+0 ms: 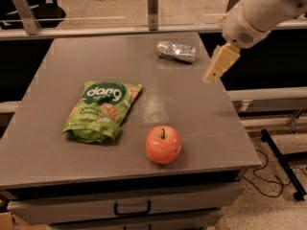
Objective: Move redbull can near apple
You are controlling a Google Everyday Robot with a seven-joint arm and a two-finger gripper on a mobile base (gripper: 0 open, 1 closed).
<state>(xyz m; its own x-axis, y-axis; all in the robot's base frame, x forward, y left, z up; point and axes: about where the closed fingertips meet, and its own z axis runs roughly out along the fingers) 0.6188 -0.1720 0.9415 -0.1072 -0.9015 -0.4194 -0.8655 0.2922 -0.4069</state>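
The redbull can lies on its side at the back right of the grey table, silver and crinkled. The apple sits near the front edge, red-orange with a dark stem up. My gripper hangs from the white arm at the upper right, over the table's right edge, just right of the can and a little above it. It holds nothing.
A green snack bag lies on the table's left half, left of the apple. A rail with upright posts runs behind the table. A drawer handle shows below the front edge. Cables lie on the floor at the right.
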